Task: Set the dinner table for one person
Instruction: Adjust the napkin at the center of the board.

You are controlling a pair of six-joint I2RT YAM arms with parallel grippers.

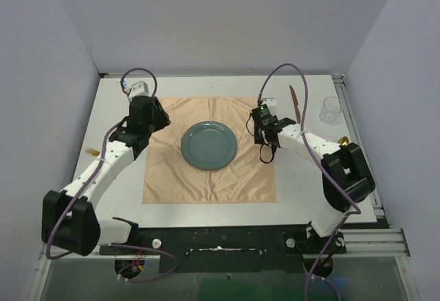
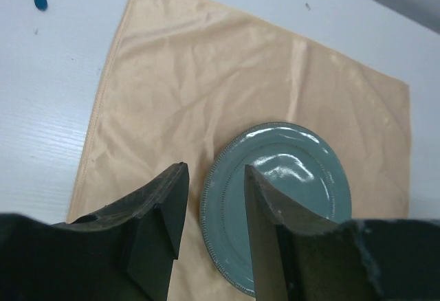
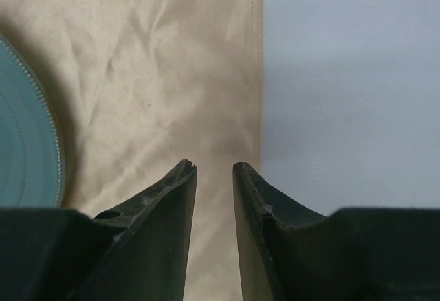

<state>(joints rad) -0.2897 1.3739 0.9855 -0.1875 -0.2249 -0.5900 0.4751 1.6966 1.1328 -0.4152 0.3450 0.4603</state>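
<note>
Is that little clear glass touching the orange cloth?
Apart. The top view shows bare white table between the glass and the cloth's right edge.

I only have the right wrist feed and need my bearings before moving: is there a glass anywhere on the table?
Observer: Yes, a clear glass stands on the dinner table, beyond the far right corner of the cloth.
Operator: Any cutlery near it?
Observer: A thin brown utensil lies between the cloth and that glass.
Operator: And the left gripper?
Observer: The left gripper is open, nothing between its fingers, above the cloth short of the plate.
</note>
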